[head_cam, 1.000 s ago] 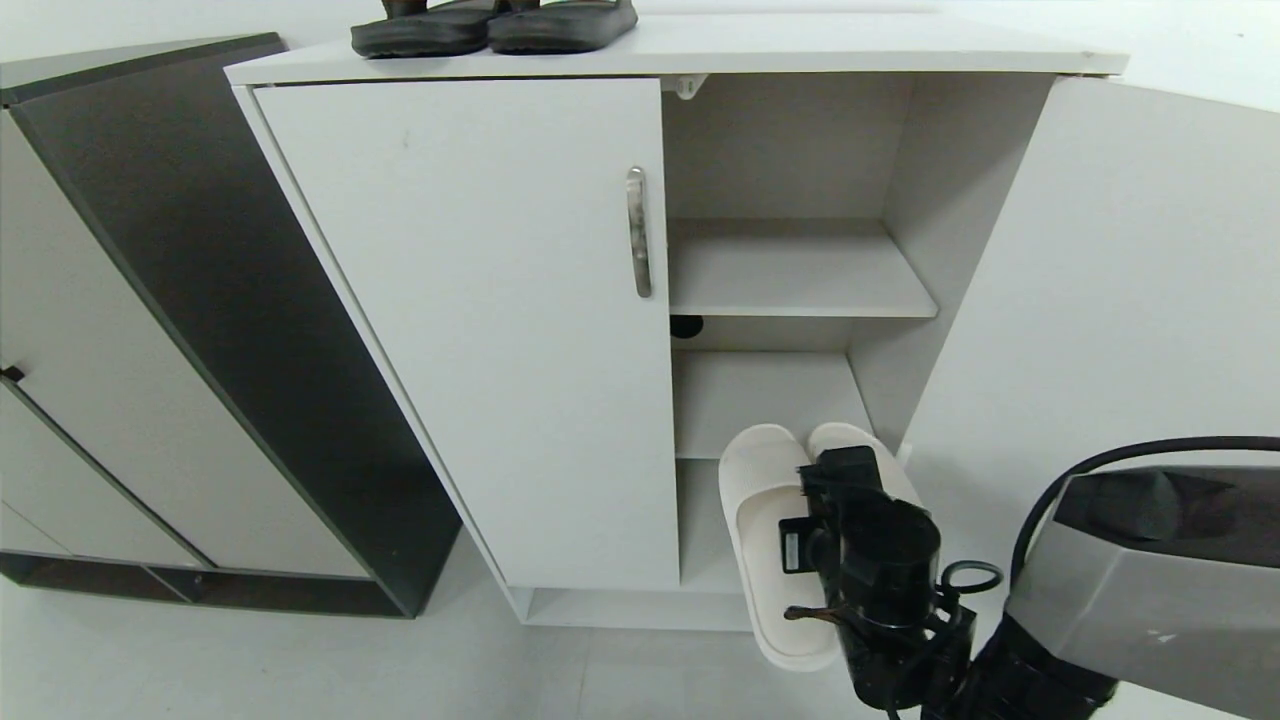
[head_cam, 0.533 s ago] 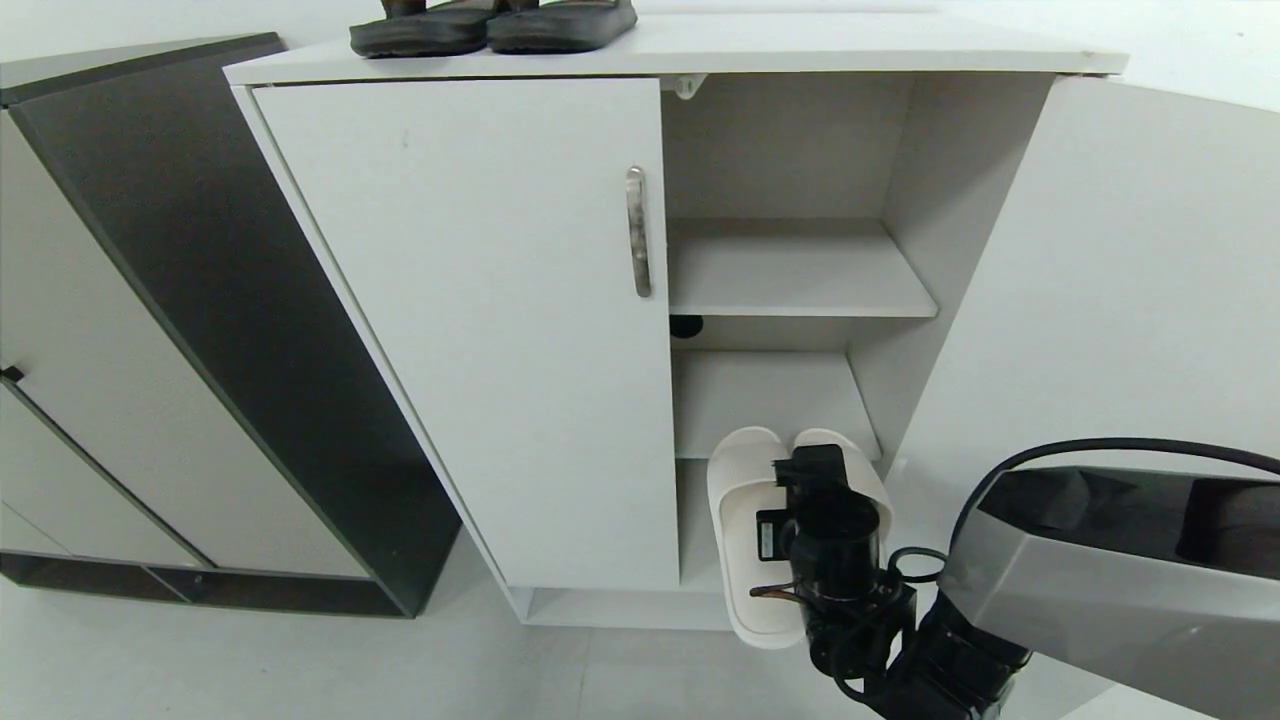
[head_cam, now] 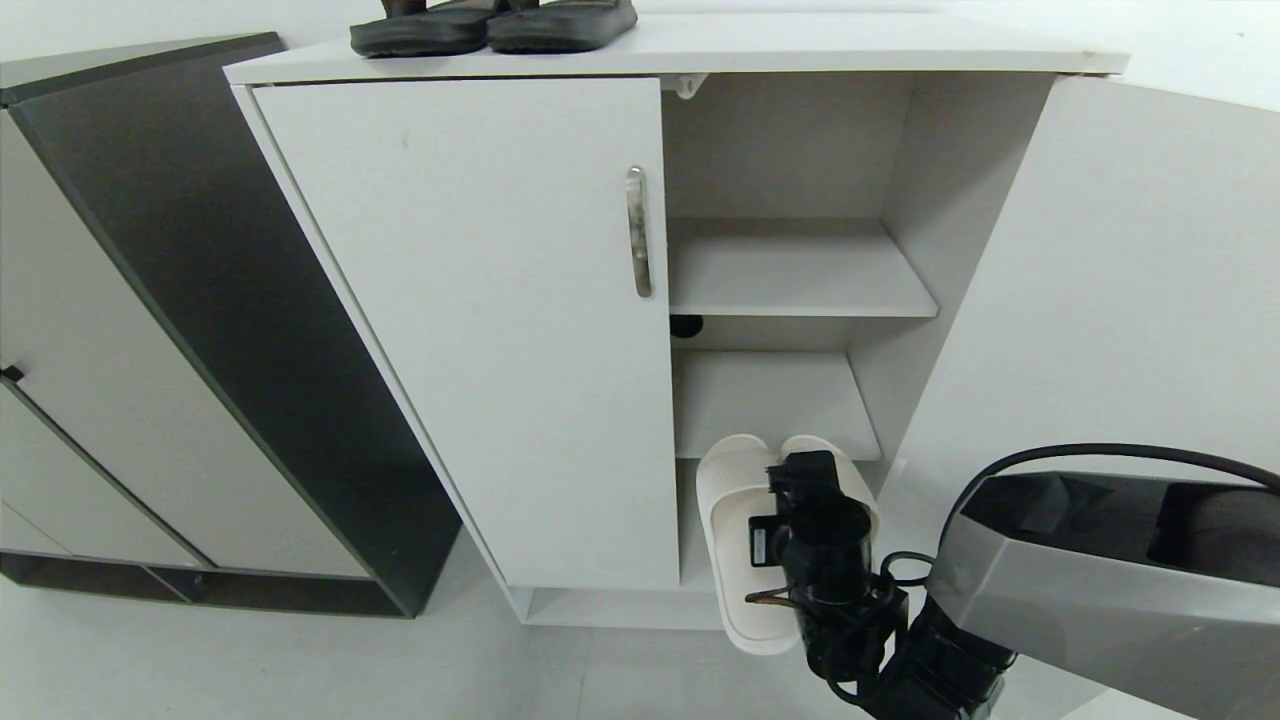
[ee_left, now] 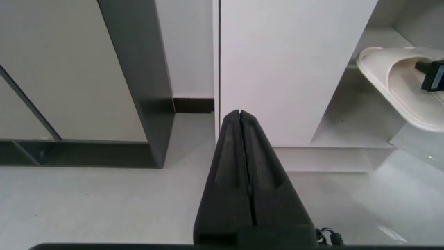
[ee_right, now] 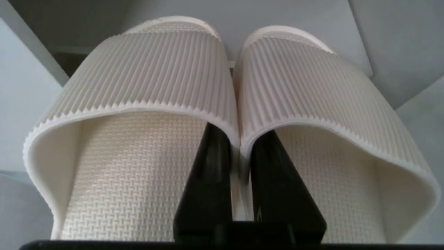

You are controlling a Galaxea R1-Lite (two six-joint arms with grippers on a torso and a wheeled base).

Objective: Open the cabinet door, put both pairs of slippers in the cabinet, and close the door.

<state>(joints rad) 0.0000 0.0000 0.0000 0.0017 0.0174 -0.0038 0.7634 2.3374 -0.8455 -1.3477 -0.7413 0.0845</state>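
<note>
A pair of white slippers (head_cam: 735, 520) (ee_right: 166, 97) (ee_left: 395, 76) hangs side by side at the mouth of the cabinet's middle compartment, toes pointing in. My right gripper (head_cam: 795, 480) (ee_right: 239, 167) is shut on the white slippers, one finger inside each, pinching their inner walls together. A pair of black slippers (head_cam: 490, 25) lies on top of the white cabinet (head_cam: 700, 55). The right cabinet door (head_cam: 1110, 290) stands open; the left door (head_cam: 470, 320) with its metal handle (head_cam: 637, 232) is closed. My left gripper (ee_left: 239, 132) is shut and empty, low above the floor in front of the closed door.
Two bare shelves (head_cam: 790, 275) sit above the bottom compartment. A grey and dark cabinet (head_cam: 150, 330) stands to the left. Light floor tiles (head_cam: 300, 660) stretch out in front.
My right gripper has carried the white slippers leftward and a little lower toward the middle compartment. The left arm has not moved.
</note>
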